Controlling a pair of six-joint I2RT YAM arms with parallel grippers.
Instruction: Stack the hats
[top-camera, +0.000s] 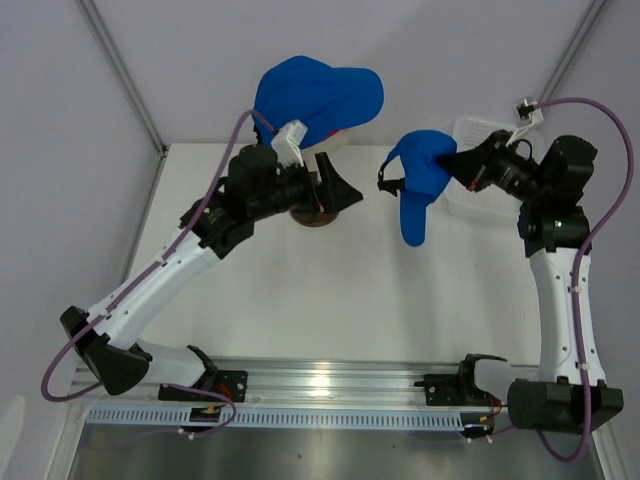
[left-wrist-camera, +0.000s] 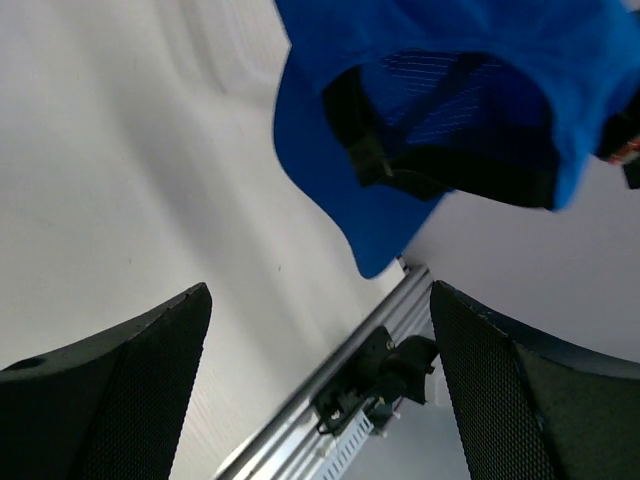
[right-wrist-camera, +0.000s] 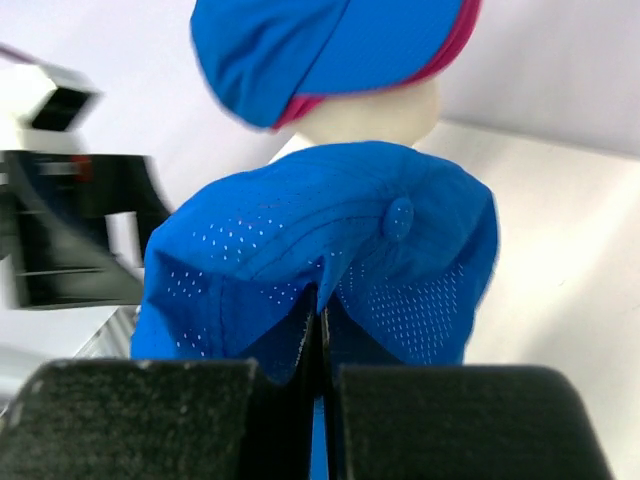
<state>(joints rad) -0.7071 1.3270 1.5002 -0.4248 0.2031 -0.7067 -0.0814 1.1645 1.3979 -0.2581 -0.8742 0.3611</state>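
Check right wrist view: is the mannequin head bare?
No, the mannequin head wears a blue cap over a magenta-pink cap.

perforated cloth cap (right-wrist-camera: 330, 240), matt table (top-camera: 330, 300) (smooth)

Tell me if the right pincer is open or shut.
Shut: the right pincer has both black fingers pressed together on a fold of the perforated royal blue fabric cap.
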